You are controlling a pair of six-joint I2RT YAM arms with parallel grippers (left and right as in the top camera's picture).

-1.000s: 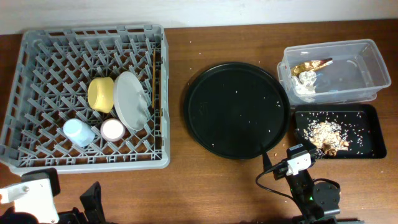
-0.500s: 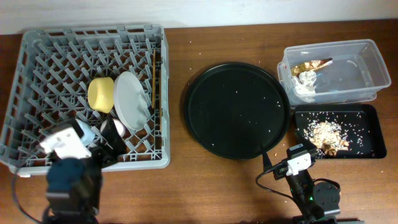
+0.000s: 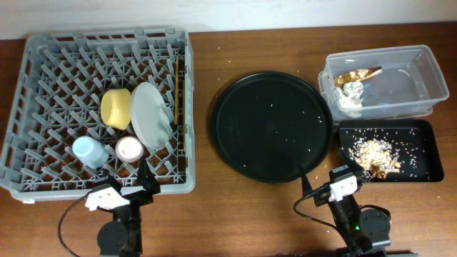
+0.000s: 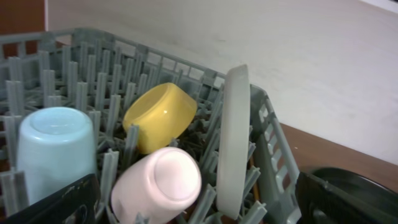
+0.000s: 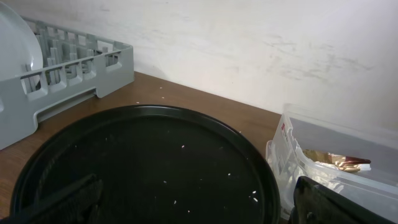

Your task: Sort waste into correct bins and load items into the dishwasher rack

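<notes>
L gripper (image 4: 199, 210) is wide open w/ nothing held. It has moved in from the near side and down to the near edge of the dishwasher rack (image 3: 43, 64). R gripper (image 5: 199, 205) hasn't moved and is also open, empty. Pink cup (image 3: 129, 148), blue cup (image 3: 89, 151), yellow bowl (image 3: 116, 108), plate (image 3: 150, 114) & chopsticks (image 3: 176, 93) all sit in the rack. Napkin (image 3: 351, 96) + wrapper (image 3: 357, 74) are in the clear tub (image 3: 421, 78) and scraps (image 3: 375, 153) in the black tray (image 3: 428, 153), at right.
</notes>
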